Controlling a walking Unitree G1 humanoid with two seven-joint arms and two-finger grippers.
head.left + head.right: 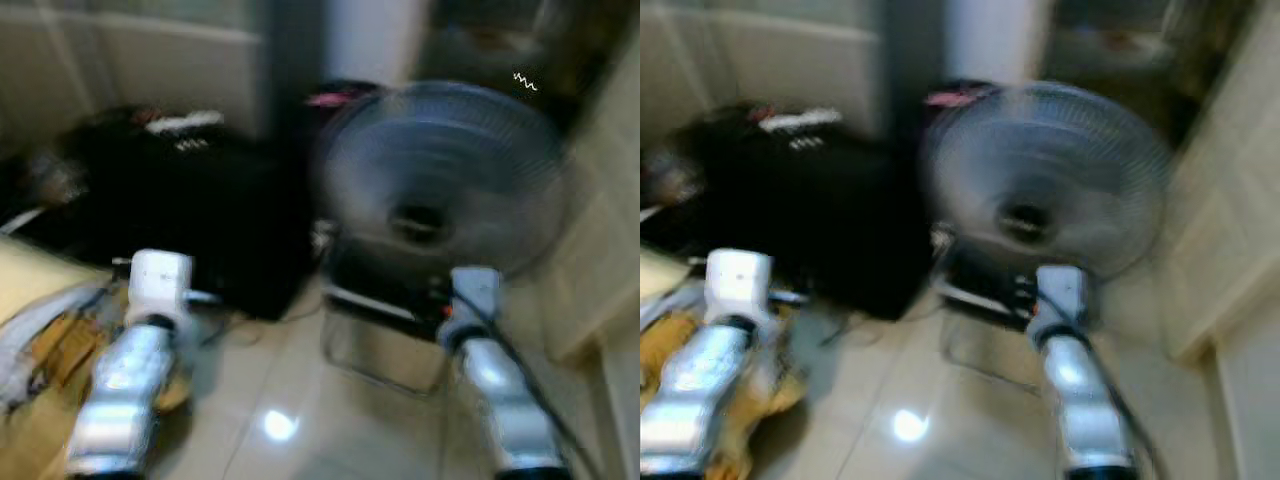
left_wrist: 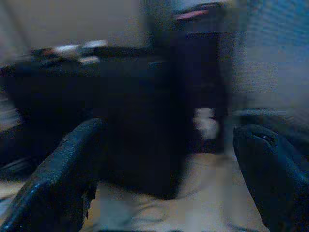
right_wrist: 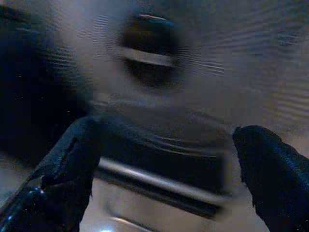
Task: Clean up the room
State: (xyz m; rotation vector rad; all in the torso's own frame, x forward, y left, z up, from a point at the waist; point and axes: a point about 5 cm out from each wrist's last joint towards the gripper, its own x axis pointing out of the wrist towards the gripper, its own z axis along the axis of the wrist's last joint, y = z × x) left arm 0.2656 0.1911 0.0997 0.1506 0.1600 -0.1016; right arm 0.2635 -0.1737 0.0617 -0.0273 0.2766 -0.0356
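The pictures are blurred. A grey floor fan (image 1: pixel 440 180) stands on the tiled floor just ahead, on a metal frame base (image 1: pixel 385 345). My right arm (image 1: pixel 480 330) reaches toward it, and in the right wrist view the right gripper (image 3: pixel 164 169) is open, its two black fingers (image 3: pixel 63 169) spread before the fan's dark hub (image 3: pixel 149 53). My left arm (image 1: pixel 150 300) points at a black bag or case (image 1: pixel 190 210) on the floor. The left gripper (image 2: pixel 166 174) is open, with nothing between its fingers (image 2: pixel 58 179).
Yellow and grey cloth or clutter (image 1: pixel 50 340) lies at the lower left beside my left arm. A pink and black item (image 1: pixel 335 97) sits behind the fan. A pale wall or cabinet (image 1: pixel 600 260) closes in the right side. Glossy tiles (image 1: pixel 290 420) lie between my arms.
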